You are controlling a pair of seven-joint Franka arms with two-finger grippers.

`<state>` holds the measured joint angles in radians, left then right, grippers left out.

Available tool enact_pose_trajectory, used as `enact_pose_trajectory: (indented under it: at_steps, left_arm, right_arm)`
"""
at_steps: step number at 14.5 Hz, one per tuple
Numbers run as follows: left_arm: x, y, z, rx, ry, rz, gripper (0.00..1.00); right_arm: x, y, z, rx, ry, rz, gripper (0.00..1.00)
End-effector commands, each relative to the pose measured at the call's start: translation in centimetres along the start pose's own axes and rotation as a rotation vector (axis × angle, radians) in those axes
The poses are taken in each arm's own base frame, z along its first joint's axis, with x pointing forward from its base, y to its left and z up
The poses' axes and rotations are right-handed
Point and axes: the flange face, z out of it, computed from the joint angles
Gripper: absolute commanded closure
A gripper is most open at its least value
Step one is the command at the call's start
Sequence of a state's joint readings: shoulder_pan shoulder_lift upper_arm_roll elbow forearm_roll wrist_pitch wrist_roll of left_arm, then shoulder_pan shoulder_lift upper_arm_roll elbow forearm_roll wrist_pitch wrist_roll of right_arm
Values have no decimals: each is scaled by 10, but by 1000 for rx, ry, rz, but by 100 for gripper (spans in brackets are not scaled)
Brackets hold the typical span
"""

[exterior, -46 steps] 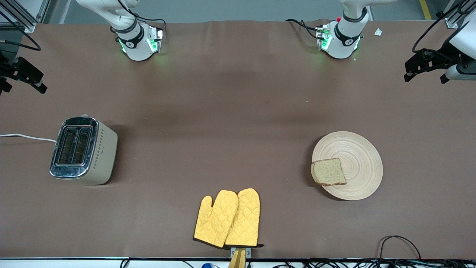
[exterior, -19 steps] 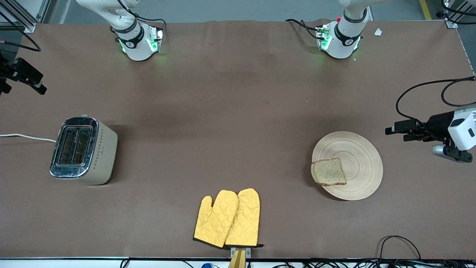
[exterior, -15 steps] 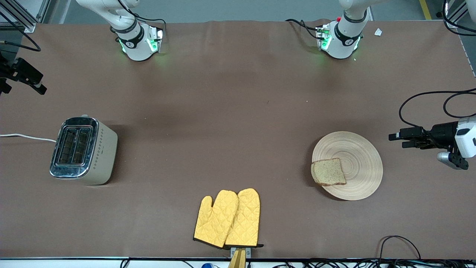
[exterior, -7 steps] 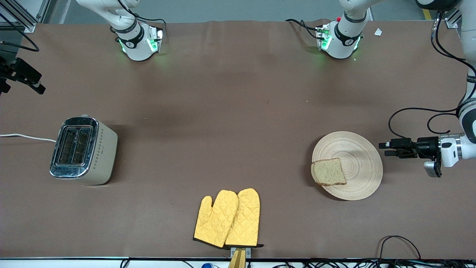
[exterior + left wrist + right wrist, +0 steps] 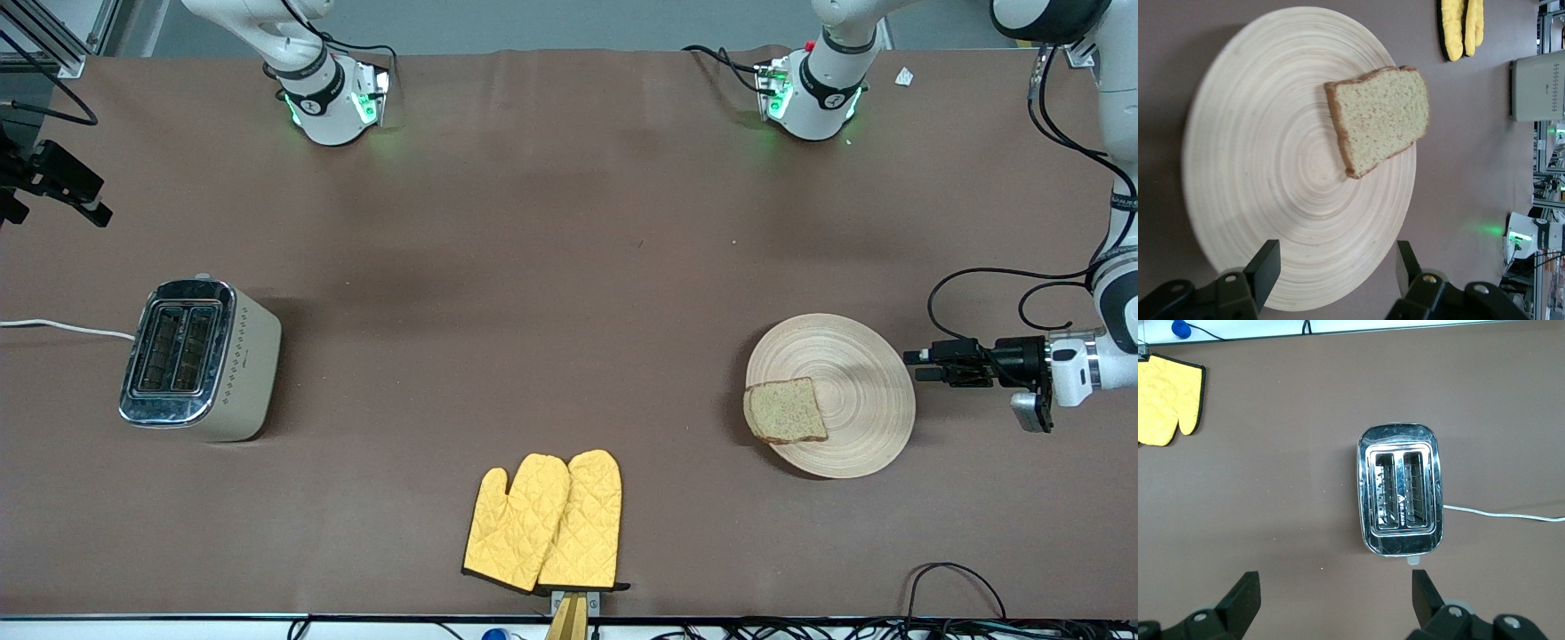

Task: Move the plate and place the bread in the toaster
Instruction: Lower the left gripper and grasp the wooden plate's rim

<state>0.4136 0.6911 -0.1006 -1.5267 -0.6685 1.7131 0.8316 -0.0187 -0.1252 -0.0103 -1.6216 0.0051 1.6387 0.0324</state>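
Nearest the front camera, a pair of yellow oven mitts [image 5: 544, 523] lies flat on the tabletop [image 5: 533, 293] at its near edge, about midway between the two ends.

Farther in, toward my left arm's end: the plate [image 5: 845, 356], round, pale wood, ring grain. It rests flat on the tabletop. The bread [image 5: 784, 411] lies on the plate, one slice, brown and speckled, pushed out to the rim on the side facing the toaster, with its corner overhanging the edge a little. In the left wrist view the slice [image 5: 1378, 119] sits off-centre on the plate [image 5: 1258, 167], with the mitts [image 5: 1459, 28] well apart from it.

My left end effector [image 5: 920, 365] lies sideways, low, just beside the plate's rim on the side toward the table's end, fingertips pointing at the plate. Fingers [image 5: 1266, 265] spread wide, nothing between them; the left wrist view shows the plate's near rim lying in the gap of the left end effector [image 5: 1338, 263]. Whether a finger touches the rim, I cannot tell.

At my right arm's end: the toaster [image 5: 200, 359], cream sides, chrome top, both slots empty, white cord [image 5: 62, 328] trailing off the table's end. Well apart from the plate.

My right end effector [image 5: 1336, 590] waits in the air above the toaster [image 5: 1401, 497], fingers spread, holding nothing. In the front view it [image 5: 89, 206] shows at the frame's edge.
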Motion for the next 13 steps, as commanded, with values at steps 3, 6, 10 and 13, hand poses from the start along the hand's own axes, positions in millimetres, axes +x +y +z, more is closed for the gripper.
enact_pose_trajectory:
  at_steps: [3, 6, 10, 13]
  left_arm:
    - [-6, -44, 2, 14, 69, 3, 25]
    - [-9, -61, 9, -6, 108, -26, 28]
    - [-10, -73, 27, -61, 137, -58, 34]
    - [-10, -78, 33, -54, 138, -63, 38]
  right_arm:
    - [-2, -1, 4, 15, 1, -5, 0]
    - [-1, -1, 3, 15, 6, -6, 0]
    - [1, -3, 5, 16, 12, -9, 0]
    - [1, -4, 6, 16, 12, -11, 0]
